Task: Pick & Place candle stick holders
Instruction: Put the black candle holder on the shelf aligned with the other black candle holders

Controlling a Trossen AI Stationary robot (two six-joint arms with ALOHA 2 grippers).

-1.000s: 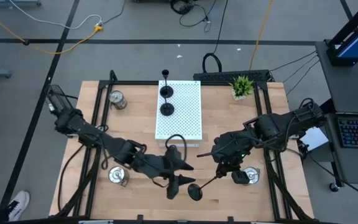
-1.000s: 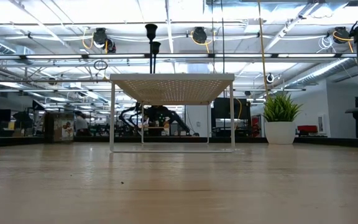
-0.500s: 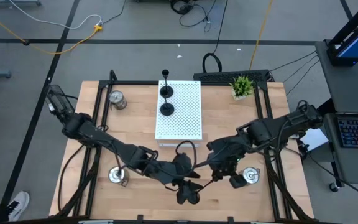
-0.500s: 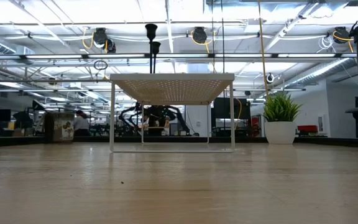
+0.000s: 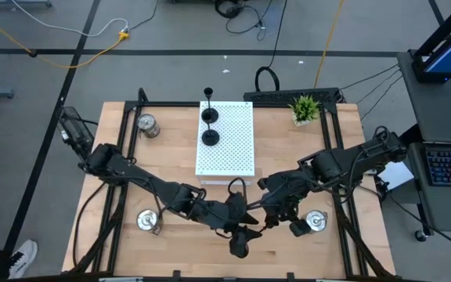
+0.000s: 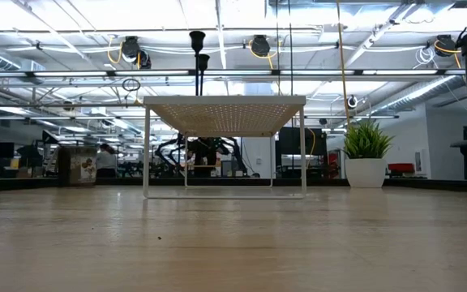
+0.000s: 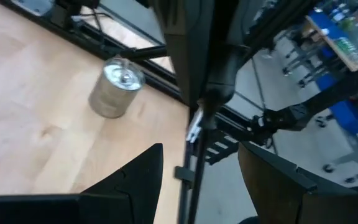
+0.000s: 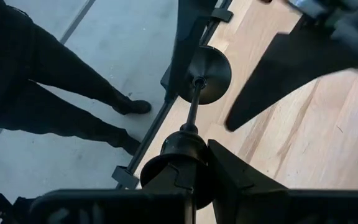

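A black candle stick holder [image 5: 250, 233] is in my right gripper [image 5: 272, 216] over the table's near middle, its round base [image 5: 239, 244] pointing toward the near left. My left gripper [image 5: 245, 225] is open, with one finger on either side of the holder's thin stem [image 7: 190, 163]; I see no touch. Two more black holders [image 5: 209, 116] [image 5: 210, 138] stand on the white perforated board [image 5: 233, 149]. Three silver holders stand on the table: far left [image 5: 147, 124], near left [image 5: 147, 221] and near right [image 5: 315, 221]. My right gripper pinches the black holder's cup end [image 8: 180, 152], at the top of its stem, between its two fingers. The stem runs on past the fingertips, along the fingers, to the round base [image 8: 209, 73] at the far end. The holder lies tilted far over, not upright.
A small green potted plant [image 5: 304, 108] stands at the far right. The two arms meet closely over the near middle. The near-right silver holder also shows in the left wrist view [image 7: 115, 87]. Black frame rails [image 5: 124, 180] run along the table's left and right sides.
My left gripper has moved toward the table's right edge, up to the holder held by my right gripper, and now straddles its stem. My right gripper has shifted a little toward the left, and the holder's base has gone with it.
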